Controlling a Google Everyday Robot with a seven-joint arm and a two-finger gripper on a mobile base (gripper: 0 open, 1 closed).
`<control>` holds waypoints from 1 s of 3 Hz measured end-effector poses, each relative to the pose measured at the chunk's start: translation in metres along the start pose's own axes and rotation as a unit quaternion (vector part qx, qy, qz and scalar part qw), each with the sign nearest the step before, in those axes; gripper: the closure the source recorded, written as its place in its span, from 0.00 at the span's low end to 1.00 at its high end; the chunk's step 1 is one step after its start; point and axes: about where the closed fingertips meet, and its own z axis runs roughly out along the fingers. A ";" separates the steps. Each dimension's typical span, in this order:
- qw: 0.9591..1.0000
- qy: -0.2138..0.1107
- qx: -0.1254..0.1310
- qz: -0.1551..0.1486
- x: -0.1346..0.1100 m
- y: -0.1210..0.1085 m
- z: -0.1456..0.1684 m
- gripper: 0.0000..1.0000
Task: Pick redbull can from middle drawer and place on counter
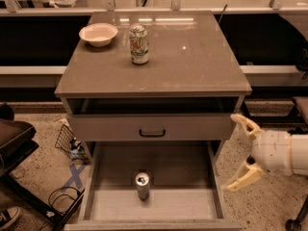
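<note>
The redbull can [142, 185] stands upright in the pulled-out middle drawer [187, 206], near the middle of its floor, shiny top facing up. The counter [192, 64] is the glossy grey-brown top of the cabinet. My gripper [239, 152] is at the right of the cabinet, outside the drawer and level with its right wall. Its two pale fingers are spread wide apart and hold nothing. It is well to the right of the can.
A green-and-white can [139, 44] and a white bowl [98, 34] stand on the counter's back left. A drawer front with a black handle [152, 133] sits above the open drawer. A dark cart [14, 138], a wire basket [65, 139] and cables lie on the floor at left.
</note>
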 end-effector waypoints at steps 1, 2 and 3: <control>1.000 -0.023 -0.014 0.007 0.031 0.019 0.044 0.00; 0.998 -0.062 -0.031 -0.005 0.063 0.036 0.088 0.00; 0.994 -0.094 -0.047 -0.009 0.088 0.047 0.131 0.00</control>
